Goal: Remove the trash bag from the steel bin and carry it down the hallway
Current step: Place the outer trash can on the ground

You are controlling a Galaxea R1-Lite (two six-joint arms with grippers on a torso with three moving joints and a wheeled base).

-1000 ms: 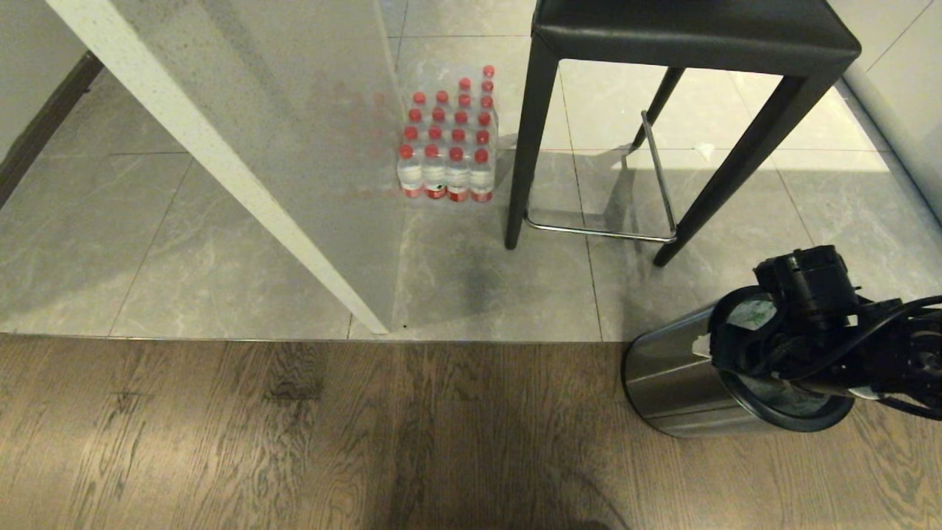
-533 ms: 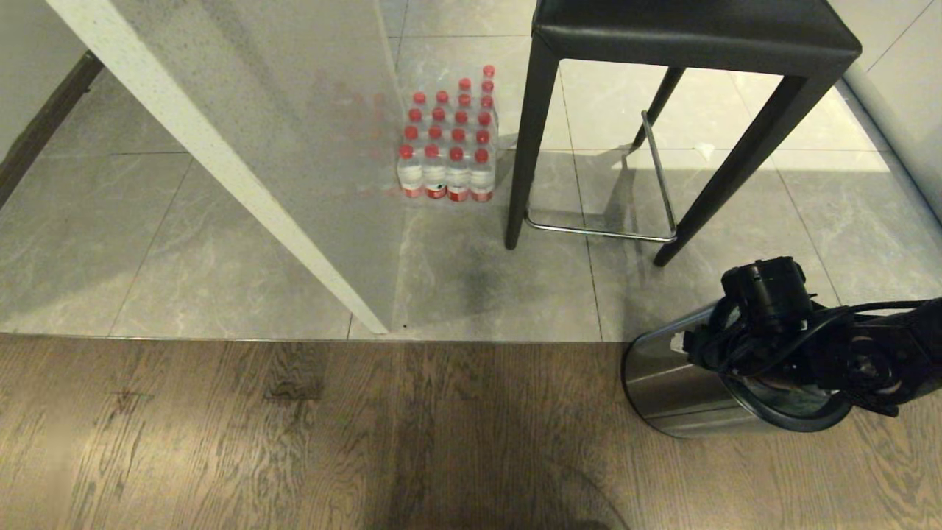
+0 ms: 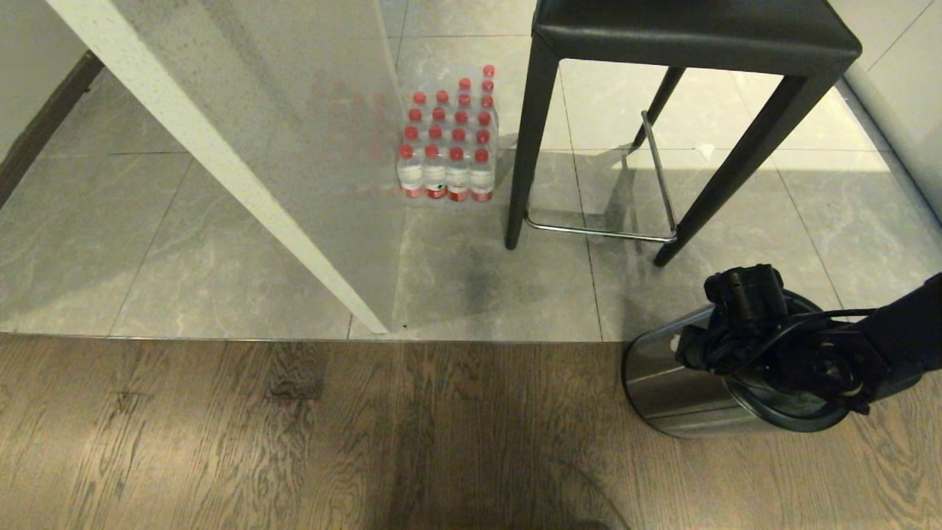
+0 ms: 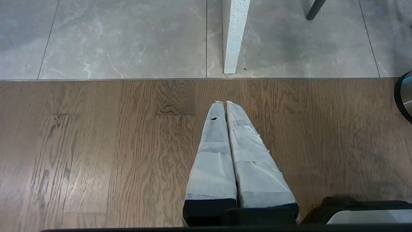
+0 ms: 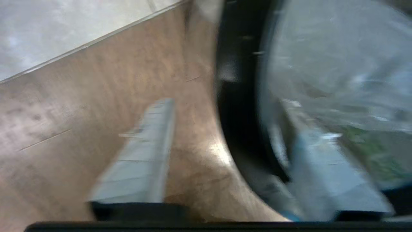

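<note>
The bin stands on the wood floor just past the edge of the grey tiles, below and to the right of the stool. The bag lines it from inside, translucent white with a patch of green print, its plastic filling the mouth within the black rim.

The right gripper sits at the bin's top edge, on the side facing the wood floor. Its jaws stand apart and straddle the rim: one finger is outside the bin over the floor, the other finger is inside against the bag. The wrist picture is smeared, so whether the inner finger has plastic pinched cannot be told. From the head, the arm reaches in from the right and covers most of the bin's opening.

The left gripper hangs over bare wood floor well left of the bin, jaws pressed together, holding nothing
</note>
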